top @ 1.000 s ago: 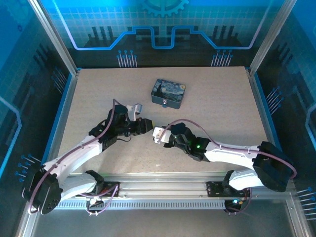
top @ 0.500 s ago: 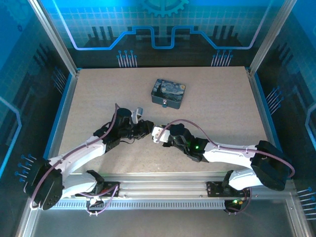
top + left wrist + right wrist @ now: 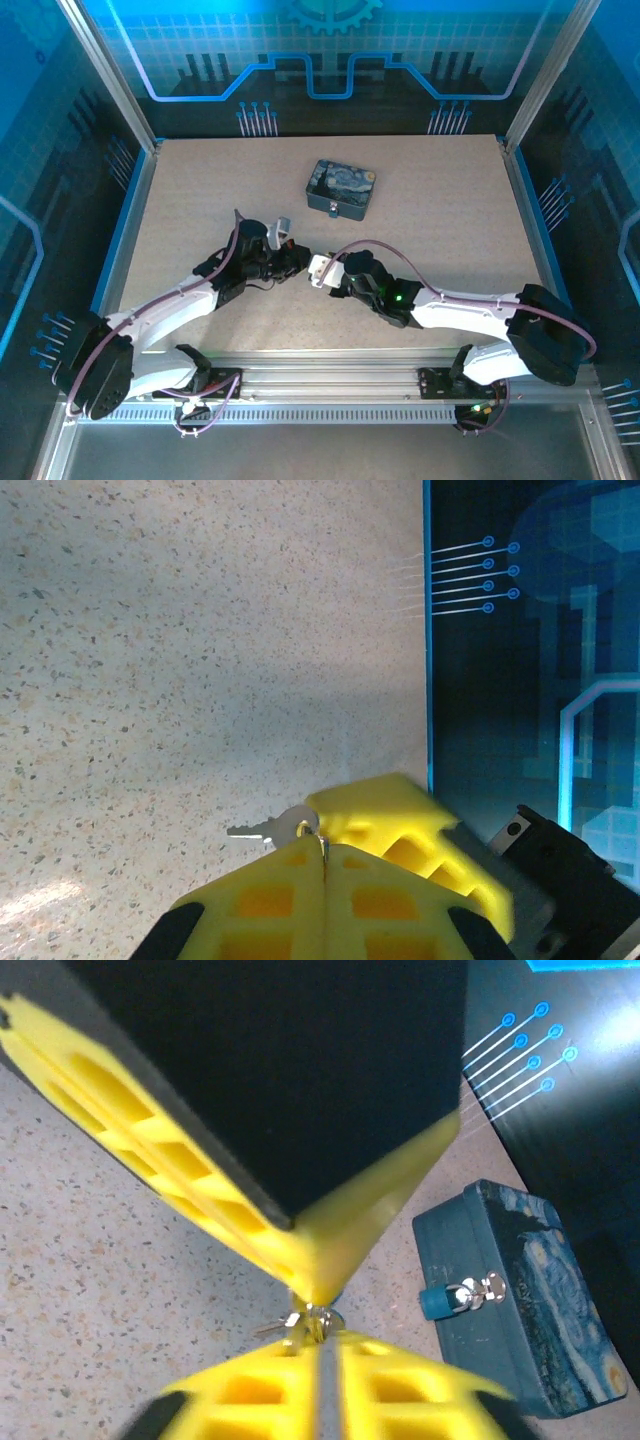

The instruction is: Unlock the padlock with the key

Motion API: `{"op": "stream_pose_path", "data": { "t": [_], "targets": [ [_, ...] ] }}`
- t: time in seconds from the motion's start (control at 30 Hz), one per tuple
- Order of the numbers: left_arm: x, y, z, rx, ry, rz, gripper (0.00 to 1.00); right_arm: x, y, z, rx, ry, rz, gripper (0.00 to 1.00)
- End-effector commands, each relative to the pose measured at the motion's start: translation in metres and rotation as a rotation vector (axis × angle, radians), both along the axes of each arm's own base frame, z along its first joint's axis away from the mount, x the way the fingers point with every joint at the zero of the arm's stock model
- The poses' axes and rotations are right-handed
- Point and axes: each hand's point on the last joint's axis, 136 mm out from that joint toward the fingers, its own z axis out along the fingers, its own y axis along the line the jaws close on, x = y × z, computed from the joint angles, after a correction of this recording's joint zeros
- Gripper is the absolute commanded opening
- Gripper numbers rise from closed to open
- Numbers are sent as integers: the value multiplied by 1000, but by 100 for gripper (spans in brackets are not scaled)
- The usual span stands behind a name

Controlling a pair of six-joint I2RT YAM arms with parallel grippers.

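In the left wrist view my left gripper (image 3: 322, 842) is shut on the ring of the key (image 3: 268, 829), whose silvery blade sticks out to the left over the table. My right gripper (image 3: 322, 1335) meets it tip to tip; its jaws stand a thin slit apart, with the key (image 3: 295, 1325) and ring right at their tips. From above, the left gripper (image 3: 300, 256) and right gripper (image 3: 318, 270) touch at mid-table. The padlock (image 3: 440, 1300), blue-bodied with a silvery shackle, hangs on the hasp of the dark-blue painted tin (image 3: 530, 1300), apart from both grippers.
The tin (image 3: 340, 186) lies behind the grippers toward the table's back, padlock side facing me. The speckled beige table (image 3: 450, 220) is bounded by blue walls and metal frame posts. Open tabletop lies left and right of the arms.
The left gripper has closed on the key ring at the right gripper's tips. The right gripper's jaws have parted slightly. The left arm shifted a little toward the right arm.
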Motion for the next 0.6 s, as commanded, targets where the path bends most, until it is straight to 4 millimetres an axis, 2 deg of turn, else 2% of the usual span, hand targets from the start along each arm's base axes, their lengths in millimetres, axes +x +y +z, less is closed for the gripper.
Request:
{"op": "stream_pose_path", "data": {
  "t": [0.0, 0.07, 0.2, 0.27, 0.37, 0.57],
  "targets": [
    [0, 1, 6, -39, -67, -15, 0, -6, -1, 31, 209, 86, 20, 33],
    [3, 5, 11, -71, -125, -7, 0, -6, -16, 42, 363, 215, 15, 42],
    [10, 12, 27, -130, -274, 13, 0, 8, -51, 64, 656, 444, -93, 46],
    [13, 13, 36, -140, -349, 13, 0, 10, -58, 65, 705, 537, -150, 46],
    [18, 14, 47, -167, -429, 26, 0, 9, -55, 73, 764, 654, -175, 43],
    [23, 14, 66, -232, -521, 45, 0, 7, -35, 91, 888, 861, -125, 38]
  ]
}}
